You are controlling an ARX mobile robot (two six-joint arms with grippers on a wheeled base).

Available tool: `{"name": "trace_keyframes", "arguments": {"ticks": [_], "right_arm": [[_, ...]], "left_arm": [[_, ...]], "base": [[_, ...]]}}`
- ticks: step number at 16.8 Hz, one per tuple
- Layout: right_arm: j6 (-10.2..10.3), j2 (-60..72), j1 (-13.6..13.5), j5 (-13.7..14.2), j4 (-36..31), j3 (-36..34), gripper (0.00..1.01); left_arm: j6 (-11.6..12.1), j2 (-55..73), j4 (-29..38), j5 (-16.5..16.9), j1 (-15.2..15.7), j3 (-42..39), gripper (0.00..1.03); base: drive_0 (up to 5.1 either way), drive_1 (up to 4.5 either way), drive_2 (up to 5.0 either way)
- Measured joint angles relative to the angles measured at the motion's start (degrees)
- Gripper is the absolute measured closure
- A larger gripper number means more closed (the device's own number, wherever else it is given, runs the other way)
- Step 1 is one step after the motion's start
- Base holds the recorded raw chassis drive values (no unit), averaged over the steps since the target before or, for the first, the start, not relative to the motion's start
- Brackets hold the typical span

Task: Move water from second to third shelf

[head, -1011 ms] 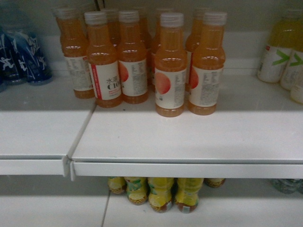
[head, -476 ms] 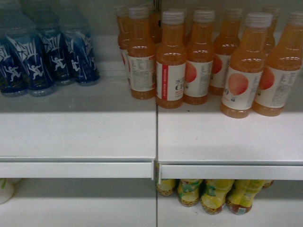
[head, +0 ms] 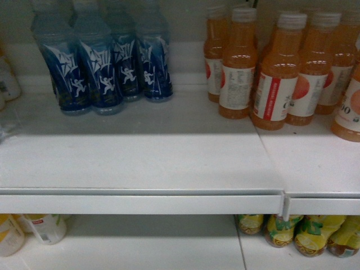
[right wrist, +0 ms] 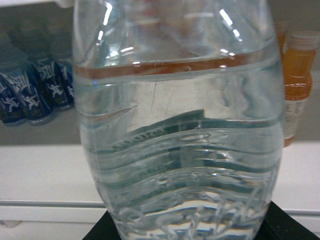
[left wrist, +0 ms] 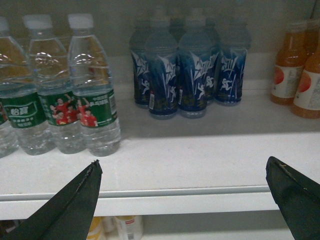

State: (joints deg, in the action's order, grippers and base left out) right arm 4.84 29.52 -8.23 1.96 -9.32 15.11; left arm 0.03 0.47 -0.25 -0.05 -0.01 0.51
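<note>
- We are holding a clear ribbed plastic water bottle (right wrist: pixel 175 140) in our right hand (right wrist: pixel 185 227), whose dark jaws are closed about its middle; it fills the right wrist view.
- Our left hand (left wrist: pixel 182 195) is hanging wide open and empty before the white shelf (left wrist: pixel 200 165).
- Further back, more green-labelled water bottles (left wrist: pixel 75 100) are standing beside blue-labelled bottles (left wrist: pixel 192 75) and orange juice bottles (head: pixel 270 73).
- We judge the carry step under way; next calls for finding a bare spot on the third shelf.

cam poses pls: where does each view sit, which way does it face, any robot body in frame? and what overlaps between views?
Head: on the robot, slanting down at the white shelf; no robot body shows.
Left wrist: behind the open left tool, facing the water bottles at the shelf's left.
Right wrist: behind the right tool, filled by the held water bottle.
Shared: the blue bottles and orange bottles appear in all three.
</note>
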Motion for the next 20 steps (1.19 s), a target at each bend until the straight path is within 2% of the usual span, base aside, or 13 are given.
{"name": "trace_keyframes", "arguments": {"ticks": [20], "right_arm": [[0.0,0.0,0.0,-0.02,-0.11,0.0,0.61]], "left_arm": [[0.0,0.0,0.0,0.02,0.0,0.0,0.05]], "base": [[-5.0,2.44,2.4]]}}
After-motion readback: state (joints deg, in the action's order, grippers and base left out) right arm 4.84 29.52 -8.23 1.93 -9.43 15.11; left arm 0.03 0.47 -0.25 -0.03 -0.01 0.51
